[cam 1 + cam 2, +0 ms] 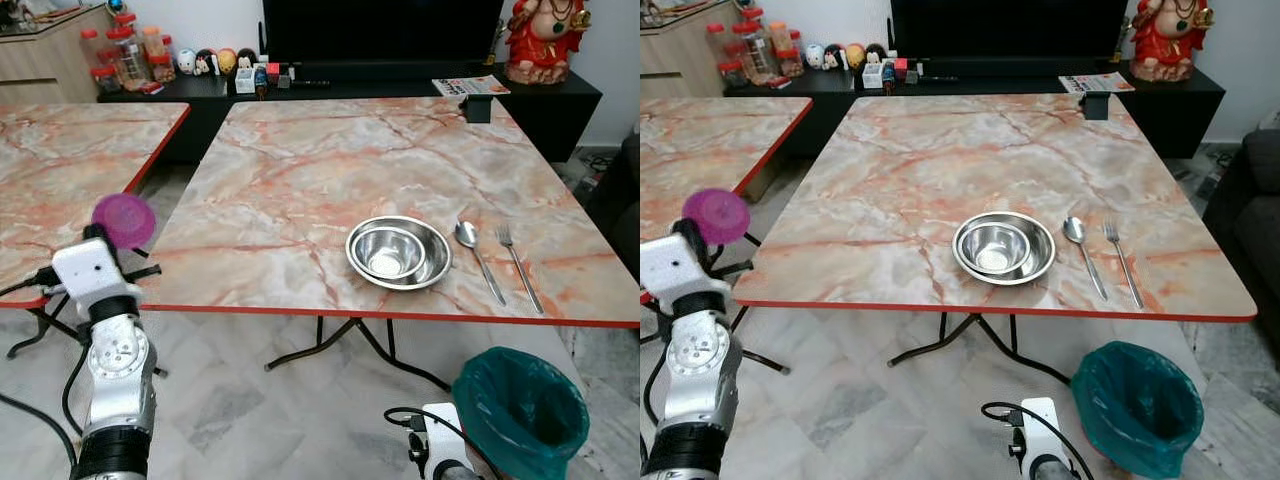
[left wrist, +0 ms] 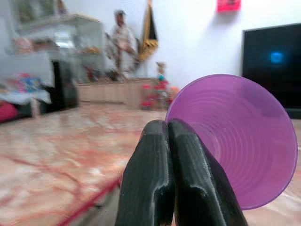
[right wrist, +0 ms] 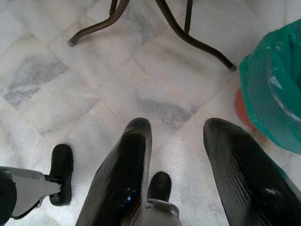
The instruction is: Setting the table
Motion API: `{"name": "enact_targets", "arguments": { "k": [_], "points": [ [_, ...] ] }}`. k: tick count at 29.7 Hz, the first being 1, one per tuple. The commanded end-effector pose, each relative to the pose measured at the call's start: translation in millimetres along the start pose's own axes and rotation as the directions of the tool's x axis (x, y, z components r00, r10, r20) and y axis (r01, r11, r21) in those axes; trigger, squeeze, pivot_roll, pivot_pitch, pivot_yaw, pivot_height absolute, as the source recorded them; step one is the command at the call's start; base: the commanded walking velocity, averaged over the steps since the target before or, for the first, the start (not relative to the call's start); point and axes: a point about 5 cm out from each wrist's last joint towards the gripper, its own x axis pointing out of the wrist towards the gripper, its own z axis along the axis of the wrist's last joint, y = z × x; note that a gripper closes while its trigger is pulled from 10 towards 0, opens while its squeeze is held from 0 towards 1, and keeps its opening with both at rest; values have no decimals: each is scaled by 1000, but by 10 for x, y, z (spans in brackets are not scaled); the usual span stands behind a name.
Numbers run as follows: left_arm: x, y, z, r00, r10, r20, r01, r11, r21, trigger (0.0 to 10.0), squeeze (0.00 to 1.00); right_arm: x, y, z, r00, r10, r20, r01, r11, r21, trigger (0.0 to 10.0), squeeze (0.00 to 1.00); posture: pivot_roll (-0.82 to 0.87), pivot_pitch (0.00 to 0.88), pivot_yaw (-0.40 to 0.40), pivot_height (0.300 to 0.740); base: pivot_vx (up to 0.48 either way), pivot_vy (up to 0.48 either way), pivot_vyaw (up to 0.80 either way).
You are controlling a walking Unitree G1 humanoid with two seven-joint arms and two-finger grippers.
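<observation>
Marble-patterned bench [image 1: 300, 170] with a red edge stands in front of the robot, and a second bench [image 1: 60, 160] of the same pattern sits to its left, a narrow gap of floor between them. Behind both runs a low black cabinet [image 1: 540, 100] carrying a dark screen [image 1: 380, 30], a row of small figures and jars, a magazine and a red statue [image 1: 545, 35]. On the floor [image 3: 94, 84] near the bench's right front corner stands a bin lined with a green bag [image 1: 520, 410], just beside the right arm, which hangs low. On the bench, toward its front right, two steel bowls [image 1: 398, 252] sit nested, the smaller inside the larger. Just to their right lie a spoon [image 1: 475, 255] and then a fork [image 1: 518, 265], side by side and close but apart, handles pointing toward the front edge. The left claw [image 2: 168, 155] is raised off the bench's front left corner, above the gap between the two benches, its black fingers [image 2: 150, 179] pressed together on the rim of a purple plastic cup [image 2: 240, 136], which lies tilted on its side with its mouth facing toward the wrist. The right claw [image 3: 181, 155] points down at the floor with its two fingers spread wide, nothing between them.
</observation>
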Motion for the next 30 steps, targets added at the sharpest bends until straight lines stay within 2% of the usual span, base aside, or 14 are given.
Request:
{"name": "enact_targets", "arguments": {
  "k": [1, 2, 3, 4, 5, 7, 13, 17, 25, 30],
  "points": [
    [40, -54, 86, 1000, -19, 17, 19, 1000, -24, 10000, 0, 3, 3, 10, 1000, -1, 1, 1, 1000, 0, 10000, 0, 64, 0, 49, 740, 0, 0, 0],
    [59, -196, 84, 996, -88, -30, 84, 990, -113, 10000, 0, 5, 5, 20, 1000, -1, 5, 1, 1000, 3, 10000, 0, 60, 0, 50, 740, 0, 0, 0],
    [59, -196, 84, 996, -88, -30, 84, 990, -113, 10000, 0, 5, 5, 20, 1000, -1, 5, 1, 1000, 3, 10000, 0, 60, 0, 50, 740, 0, 0, 0],
    [77, -425, 100, 977, -202, -74, 177, 951, -254, 10000, 0, 8, 6, 34, 1000, -3, 12, 2, 1000, 9, 10000, 0, 60, 0, 50, 740, 0, 0, 0],
    [90, -551, 122, 964, -252, -85, 215, 925, -314, 10000, 0, 9, 5, 42, 1000, -4, 15, 4, 1000, 15, 10000, 0, 49, 0, 55, 740, 0, 0, 0],
    [98, -650, 126, 951, -289, -109, 236, 907, -350, 10000, 0, 10, 3, 44, 1000, -6, 15, 6, 1000, 16, 10000, 0, 49, 0, 55, 740, 0, 0, 0],
    [121, -936, 208, 908, -404, -114, 330, 855, -400, 10000, 0, 12, 4, 51, 1000, -9, 15, 8, 1000, 18, 10000, 0, 42, 0, 60, 740, 0, 0, 0],
    [147, -1053, 241, 892, -435, -122, 359, 846, -394, 10000, 0, 12, 0, 52, 1000, -13, 15, 13, 1000, 16, 10000, 0, 33, 0, 63, 740, 206, 0, 0],
    [164, -1106, 271, 888, -447, -112, 372, 839, -398, 10000, 0, 12, -1, 54, 1000, -9, 16, 8, 1000, 27, 10000, 0, 28, 0, 62, 740, 321, 0, 0],
    [168, -1104, 273, 887, -447, -113, 373, 840, -395, 10000, 0, 9, 7, 18, 1000, -11, -9, 11, 1000, 4, 10000, 0, 29, 0, 64, 740, 357, 0, 0]
  ]
}}
